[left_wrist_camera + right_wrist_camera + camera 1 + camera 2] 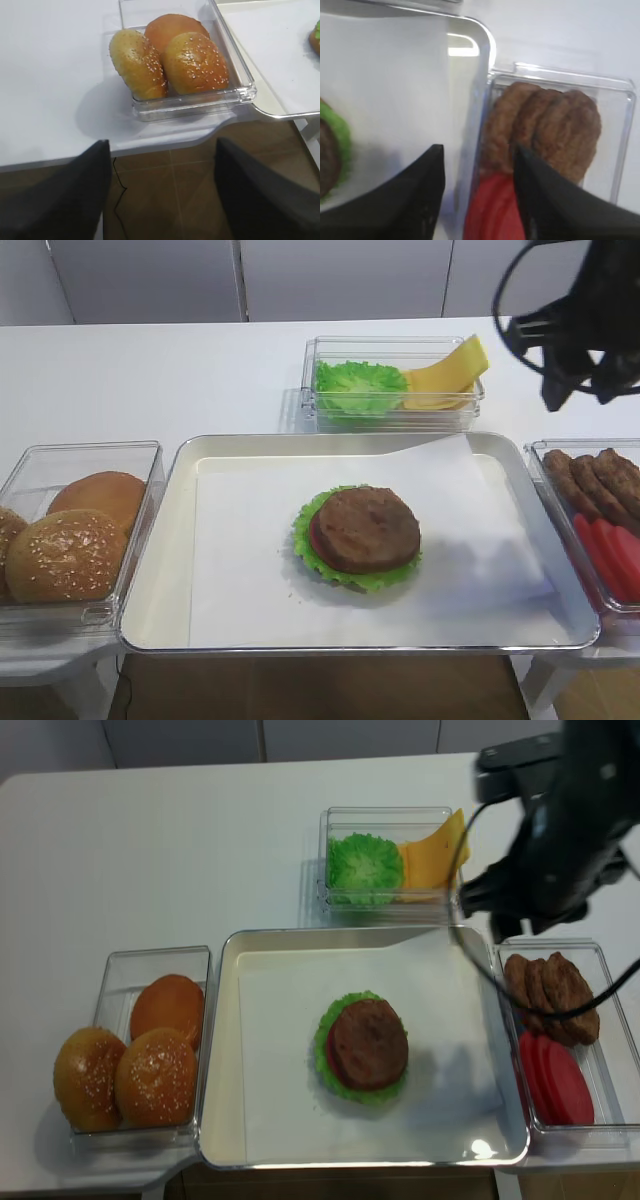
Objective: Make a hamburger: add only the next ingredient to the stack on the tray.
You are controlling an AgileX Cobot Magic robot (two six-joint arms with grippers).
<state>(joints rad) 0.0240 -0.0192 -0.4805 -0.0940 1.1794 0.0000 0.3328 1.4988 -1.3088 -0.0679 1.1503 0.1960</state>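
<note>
The stack [358, 537] sits in the middle of the tray [185, 500] on white paper: frilly green lettuce, a red tomato slice showing at the left edge, and a dark-brown meat patty [368, 1042] lying flat on top. My right gripper [477, 149] is open and holds nothing. It hangs over the tray's right rim and the tub of spare patties [545, 125], well right of the stack. In the high view the right gripper [580, 390] is up at the back right. My left gripper [161, 142] is open and empty, off the table's front edge near the buns.
A clear tub at the left holds three buns [192, 62]. The right tub holds patties and tomato slices [555, 1080]. A tub behind the tray holds loose lettuce [360, 385] and yellow cheese [445, 375]. Brown floor lies below the table's front edge.
</note>
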